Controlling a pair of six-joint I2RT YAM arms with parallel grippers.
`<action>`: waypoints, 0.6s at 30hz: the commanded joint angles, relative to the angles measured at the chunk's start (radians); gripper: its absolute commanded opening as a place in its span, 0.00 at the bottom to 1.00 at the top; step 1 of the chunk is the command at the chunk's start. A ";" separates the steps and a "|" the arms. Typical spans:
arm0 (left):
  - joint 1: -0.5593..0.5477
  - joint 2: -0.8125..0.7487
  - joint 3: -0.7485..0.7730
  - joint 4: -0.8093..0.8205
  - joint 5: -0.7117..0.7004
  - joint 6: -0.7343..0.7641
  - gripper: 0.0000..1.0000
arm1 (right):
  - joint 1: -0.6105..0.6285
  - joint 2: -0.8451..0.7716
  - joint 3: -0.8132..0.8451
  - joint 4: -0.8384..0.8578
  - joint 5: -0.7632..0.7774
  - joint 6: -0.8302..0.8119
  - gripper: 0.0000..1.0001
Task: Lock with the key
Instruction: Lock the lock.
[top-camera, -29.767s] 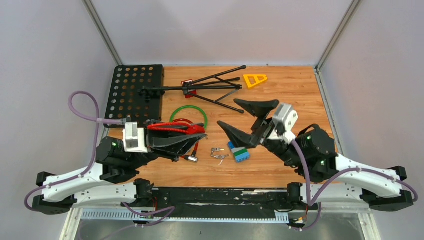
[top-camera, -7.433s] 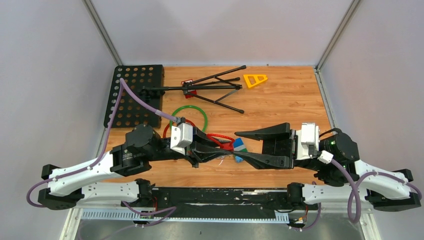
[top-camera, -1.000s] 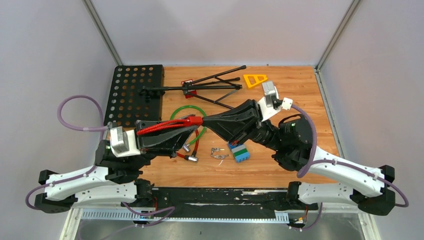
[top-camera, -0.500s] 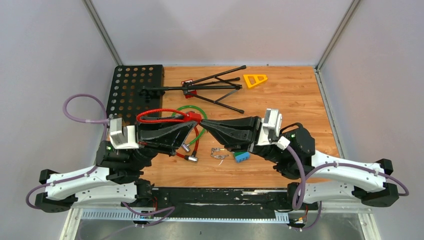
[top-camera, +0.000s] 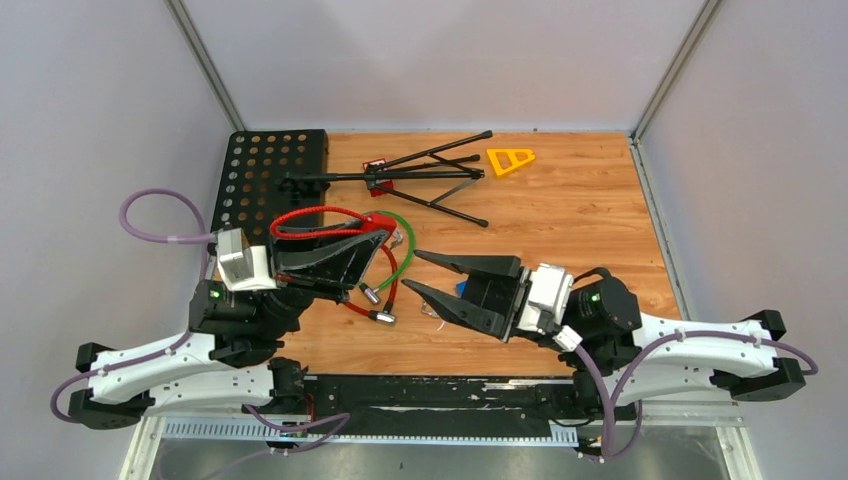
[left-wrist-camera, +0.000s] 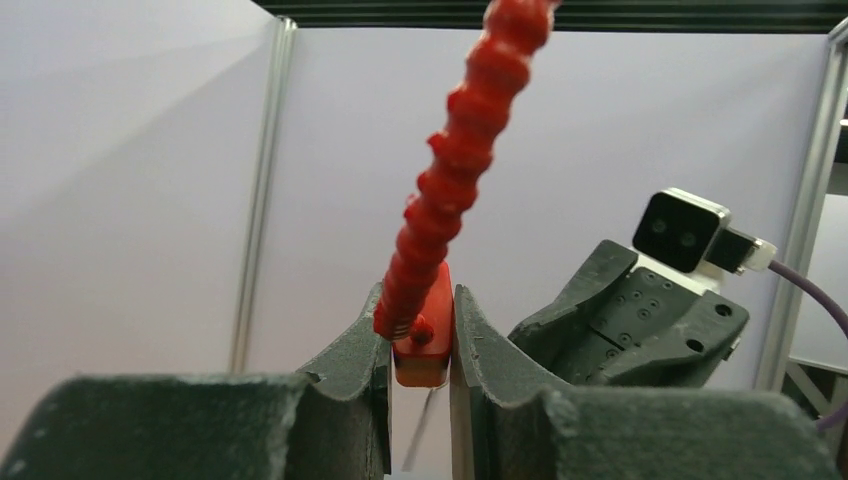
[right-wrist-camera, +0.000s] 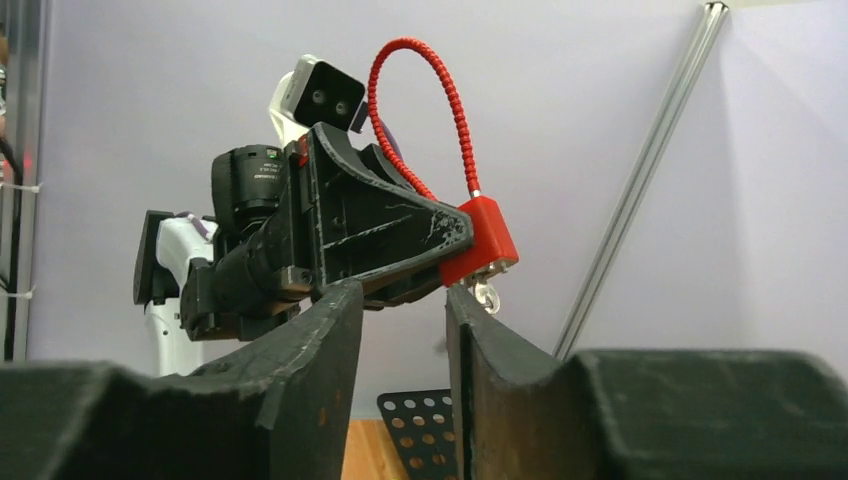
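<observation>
Top external: L gripper (top-camera: 376, 240) is up off the table (top-camera: 580, 210), clamped on the red body of the cable lock (top-camera: 378, 222). The lock's ribbed red cable loops back over the fingers twd the wrist. L wrist view agrees: body pinched tight btwn both pads, cable rising up & out of frame. R gripper (top-camera: 411, 270) sits just right of it, pointing at the lock, jaws apart w/ nothing btwn them, tips near the body but not touching. R wrist view: what looks like the key (right-wrist-camera: 487, 294), small & silver, hangs under the lock body, too small to be sure. On the table below the lock: green ring (top-camera: 408, 250), second red cable (top-camera: 383, 316) w/ metal ends. Far side: folded black stand (top-camera: 400, 180), perforated plate (top-camera: 268, 185), yellow triangle (top-camera: 510, 159).
</observation>
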 joint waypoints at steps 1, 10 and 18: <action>0.008 -0.024 0.006 0.031 -0.036 0.035 0.00 | 0.017 -0.073 -0.039 0.027 -0.017 0.010 0.41; 0.008 -0.016 0.018 0.030 0.044 0.002 0.00 | 0.017 -0.078 -0.044 0.005 0.086 -0.098 0.44; 0.008 0.000 0.017 0.054 0.061 -0.055 0.00 | 0.028 0.009 -0.020 0.002 0.050 -0.481 0.38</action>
